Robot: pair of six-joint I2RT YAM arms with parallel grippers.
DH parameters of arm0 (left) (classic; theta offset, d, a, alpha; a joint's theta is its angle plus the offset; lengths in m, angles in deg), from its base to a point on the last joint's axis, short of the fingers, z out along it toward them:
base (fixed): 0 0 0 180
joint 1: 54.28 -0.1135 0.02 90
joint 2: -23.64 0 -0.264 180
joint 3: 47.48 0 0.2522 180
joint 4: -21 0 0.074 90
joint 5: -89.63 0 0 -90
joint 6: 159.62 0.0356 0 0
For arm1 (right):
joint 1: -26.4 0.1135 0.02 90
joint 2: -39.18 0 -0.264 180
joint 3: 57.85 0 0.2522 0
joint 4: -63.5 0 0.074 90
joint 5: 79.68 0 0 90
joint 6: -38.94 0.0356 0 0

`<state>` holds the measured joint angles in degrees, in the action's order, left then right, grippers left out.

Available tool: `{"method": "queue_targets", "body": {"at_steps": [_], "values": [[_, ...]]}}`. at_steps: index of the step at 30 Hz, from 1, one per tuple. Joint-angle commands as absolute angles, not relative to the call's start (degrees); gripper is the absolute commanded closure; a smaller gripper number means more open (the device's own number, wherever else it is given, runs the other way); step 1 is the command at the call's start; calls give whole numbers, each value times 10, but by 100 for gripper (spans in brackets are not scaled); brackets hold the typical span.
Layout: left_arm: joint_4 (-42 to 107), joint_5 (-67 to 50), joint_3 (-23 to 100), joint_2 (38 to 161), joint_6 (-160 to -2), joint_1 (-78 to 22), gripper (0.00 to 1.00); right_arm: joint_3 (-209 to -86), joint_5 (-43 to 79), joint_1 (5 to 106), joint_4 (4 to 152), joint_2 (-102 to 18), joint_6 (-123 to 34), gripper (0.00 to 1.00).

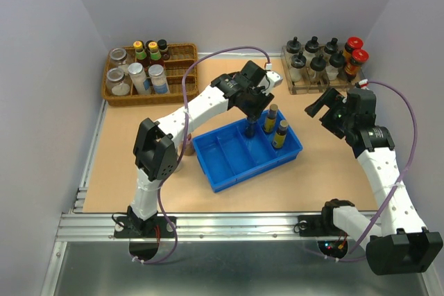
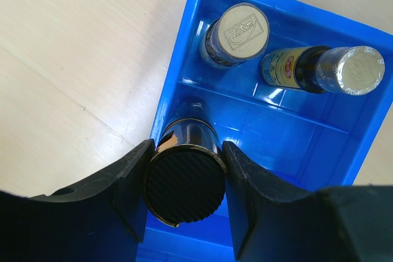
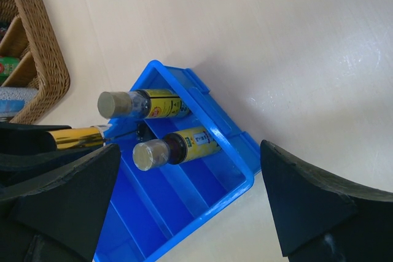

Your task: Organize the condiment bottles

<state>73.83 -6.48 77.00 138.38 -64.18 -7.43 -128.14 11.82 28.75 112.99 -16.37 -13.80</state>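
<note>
Grey walls box in a tan table [image 1: 139,171] seen from above, with a stocked basket [image 1: 182,50] in the far left corner, a rack [image 1: 288,89] far right and a blue bin [image 1: 229,171] at centre. Two bottles [image 1: 270,119] stand upright in the bin's right-end compartment. The left arm reaches forward with its elbow raised and its wrist tipped down over that end, the left gripper [image 1: 253,112] just beside the pair. The right arm leans up from its base to the bin's right, and the right gripper [image 1: 319,110] faces the bin but stays well apart from it, apparently parked out of the way.

From the left wrist, the fingers [image 2: 132,182] clamp a third bottle [image 2: 184,194] on both sides just under its dark ribbed cap. It hangs upright, with its foot down inside the compartment next to the pair's, close to the bin wall. Whether it touches the floor cannot be told. The high grip likely keeps the fingers above the walls and divider, and the slot chosen suggests the slim bottles are being lined up at one end.

From the right wrist, the fingers [image 3: 313,207] are spread wide with nothing between them, and the bin and its pair lie beyond, between the tips
</note>
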Motion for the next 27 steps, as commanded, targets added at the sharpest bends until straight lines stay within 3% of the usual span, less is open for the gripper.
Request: {"method": "queue_targets", "body": {"at_steps": [1, 8, 19, 27], "values": [[716, -70, 774, 1361, -633, -74, 47, -1316, 108, 289, 1128, -154, -144, 0], [718, -75, 766, 1361, -633, -74, 39, -1315, 108, 289, 1128, -154, -143, 0], [718, -47, 773, 1354, -633, -74, 36, -1316, 107, 289, 1129, -156, -142, 0], [741, -40, 812, 1313, -634, -82, 28, -1316, 107, 289, 1129, -158, -141, 0]]}}
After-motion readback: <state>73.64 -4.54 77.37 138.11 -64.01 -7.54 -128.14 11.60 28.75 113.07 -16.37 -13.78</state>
